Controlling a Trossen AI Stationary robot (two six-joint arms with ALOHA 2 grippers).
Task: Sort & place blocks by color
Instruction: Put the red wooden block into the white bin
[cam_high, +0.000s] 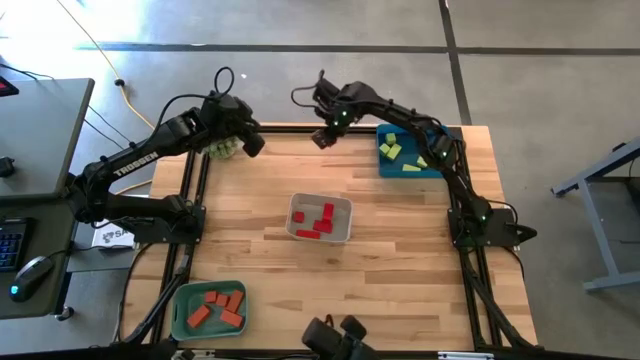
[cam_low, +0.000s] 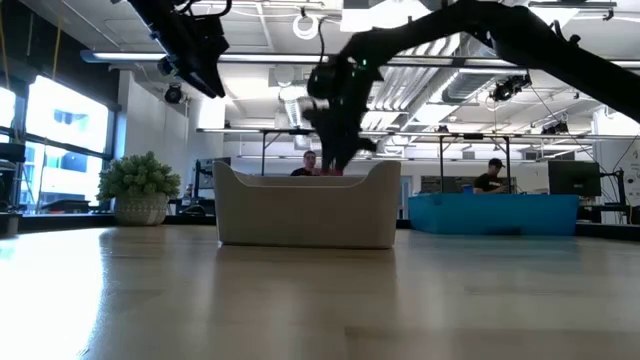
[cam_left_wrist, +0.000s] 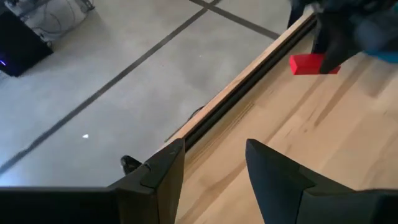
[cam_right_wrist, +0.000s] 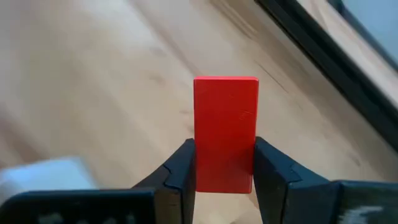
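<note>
The red bar (cam_right_wrist: 226, 134), pinched between the fingers of the right gripper (cam_high: 322, 138) above the table (cam_high: 400, 250) at upper centre, should be carried level to the white tray (cam_high: 344, 208) holding red blocks (cam_high: 320, 222). The left gripper (cam_high: 252, 145), fingers spread and empty, is held at upper left.

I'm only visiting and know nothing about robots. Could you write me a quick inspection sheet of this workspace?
Surface: wooden table, mostly bare.
Job's things: red blocks in white tray; orange-red blocks in green tray; yellow-green blocks in blue tray.
Clutter: fuzzy green plant at far edge.
Grippers: right gripper shut on a red block; left gripper open, empty, near far edge.
Cables: yellow cable on floor.
Surroundings: people at desks behind.
</note>
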